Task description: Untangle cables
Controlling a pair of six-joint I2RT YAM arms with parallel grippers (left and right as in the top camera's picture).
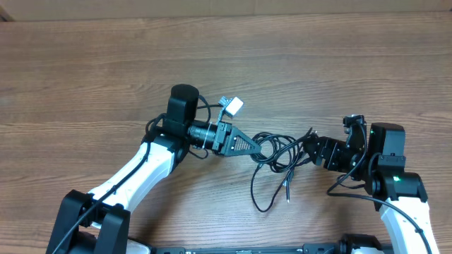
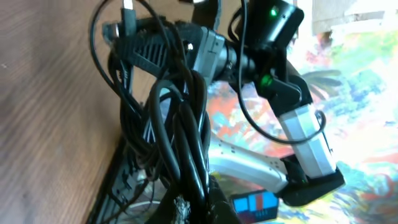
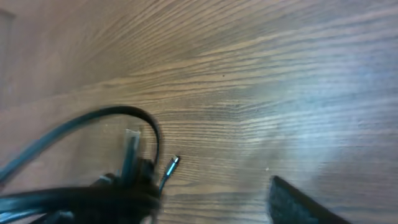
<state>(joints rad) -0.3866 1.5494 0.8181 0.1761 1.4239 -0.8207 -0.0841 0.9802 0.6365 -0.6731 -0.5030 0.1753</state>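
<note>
Toward the near edge of the wood-grain worktop (image 1: 85, 70), left gripper (image 1: 255, 147) is pinched shut on the tangled thin black cables (image 1: 279, 149), right gripper (image 1: 309, 145) alongside, its jaws open, so I'd call this the separating step, next needing a gentle outward pull.

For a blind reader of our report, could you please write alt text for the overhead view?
A tangle of thin black cables is held up above a wooden table between two grippers: the left gripper meets it from the left, the right gripper from the right. A loose loop and a plug end trail toward the picture's bottom edge.
</note>
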